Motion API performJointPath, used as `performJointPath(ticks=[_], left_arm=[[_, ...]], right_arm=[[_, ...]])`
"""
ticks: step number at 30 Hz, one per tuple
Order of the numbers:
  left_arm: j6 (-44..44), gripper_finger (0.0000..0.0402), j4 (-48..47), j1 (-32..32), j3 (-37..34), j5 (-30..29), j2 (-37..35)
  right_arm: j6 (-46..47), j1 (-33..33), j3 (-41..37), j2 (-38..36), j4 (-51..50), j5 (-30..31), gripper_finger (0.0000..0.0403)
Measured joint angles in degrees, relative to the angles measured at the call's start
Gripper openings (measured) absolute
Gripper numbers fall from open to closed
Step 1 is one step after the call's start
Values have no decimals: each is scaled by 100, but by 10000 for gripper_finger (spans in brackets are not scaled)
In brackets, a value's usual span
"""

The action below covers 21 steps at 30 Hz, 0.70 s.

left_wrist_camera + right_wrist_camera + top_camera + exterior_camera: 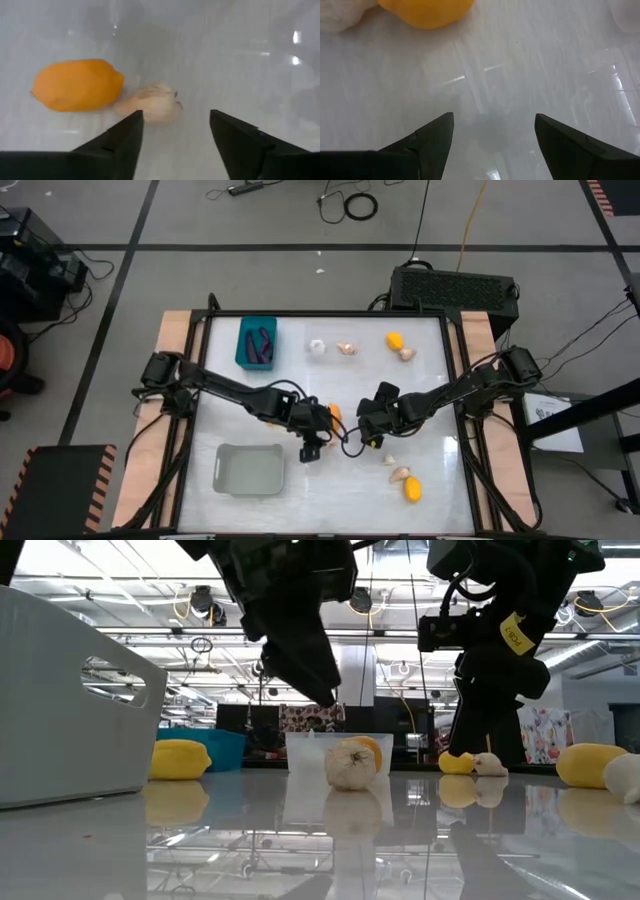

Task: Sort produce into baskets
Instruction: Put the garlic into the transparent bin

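I am holding both arms over the middle of the white bench (pixel 330 485), the two wrists almost meeting. My left gripper (pixel 175 135) is hanging above the bench with its fingers (pixel 125 140) spread apart and nothing between them; just ahead of them an orange oval (pixel 76 84) and a pale garlic bulb (pixel 150 102) are lying on the surface, touching each other. From above, that orange oval (pixel 334 412) is showing beside the left wrist. My right gripper (pixel 492 135) is likewise standing open and empty, pointing down at bare bench, with an orange piece (pixel 425 10) at the far edge of its view.

The teal basket (pixel 256 343) is sitting toward the far left of the bench and is holding dark purple eggplant pieces (pixel 262 346). The pale grey basket (pixel 249 469) is sitting at the near left. In the level view I am seeing what looks like the clear basket (pixel 335 752) behind a garlic bulb (pixel 349 764), though I cannot pin it down from above.

Loose produce is lying about: a yellow oval (pixel 394 339) touching another bulb (pixel 406 354) at the far side, and a bulb (pixel 399 475) just beside a yellow oval (pixel 412 489) at the near right
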Motion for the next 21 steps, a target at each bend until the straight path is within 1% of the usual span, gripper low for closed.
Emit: performJointPath(ticks=[2,4,6,8,13,16,21], left_arm=[[-416,261,70,-6,0,-88,99],[-1133,280,96,2,0,-137,229],[-1763,295,86,15,-1,-147,357],[-2128,305,110,20,-2,-170,476],[-2347,311,203,13,-2,-409,669],[-2538,311,441,15,-4,-417,777],[-2538,311,652,29,-4,-455,849]], right_arm=[[0,0,-1,0,-9,-4,271],[2,0,-2,0,-18,-2,271],[2,0,-2,0,-12,-4,271],[2,2,-2,0,8,-5,271],[2,5,-2,0,28,-6,271],[2,9,-2,0,44,-9,271],[2,11,-2,0,82,-138,271]])
